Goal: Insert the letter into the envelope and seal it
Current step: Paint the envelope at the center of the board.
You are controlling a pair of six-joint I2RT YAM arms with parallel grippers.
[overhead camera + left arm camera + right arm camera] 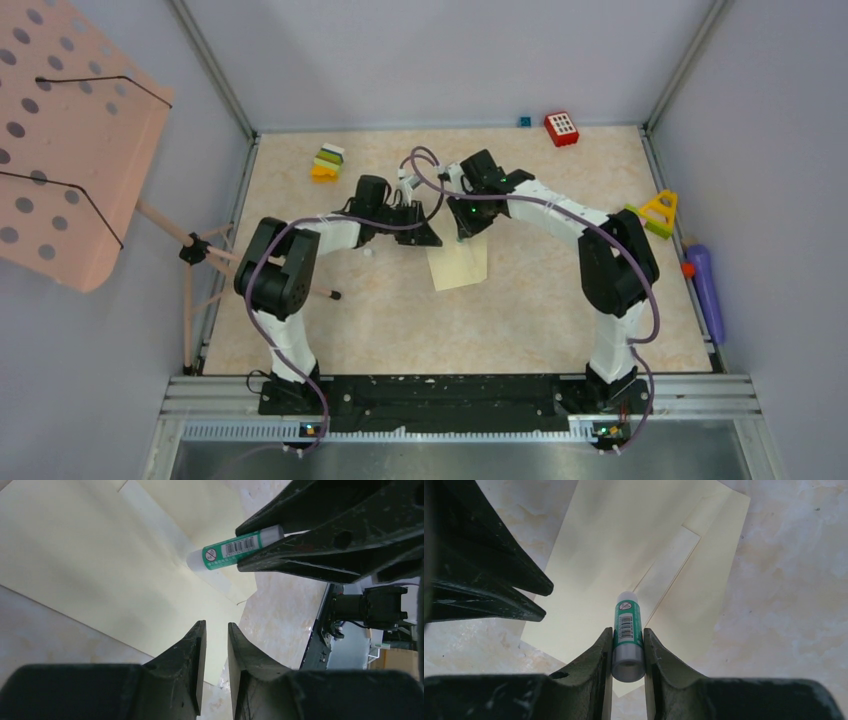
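The pale yellow envelope [458, 265] [100, 565] [624, 545] lies flat mid-table with its flap folded out. No letter shows apart from it. My right gripper [465, 232] [627, 630] is shut on a green-and-white glue stick [235, 550] [627, 625], whose white tip points down at the envelope beside the flap crease. My left gripper [425, 235] [216, 625] hovers over the envelope's edge, just left of the right one. Its jaws stand a narrow gap apart with nothing between them.
A red block [561, 128] and a yellow-green stack [327, 163] sit at the back. A yellow triangle toy [658, 212] and a purple cylinder [706, 290] lie along the right wall. A pink perforated board [70, 140] on a stand leans in at the left.
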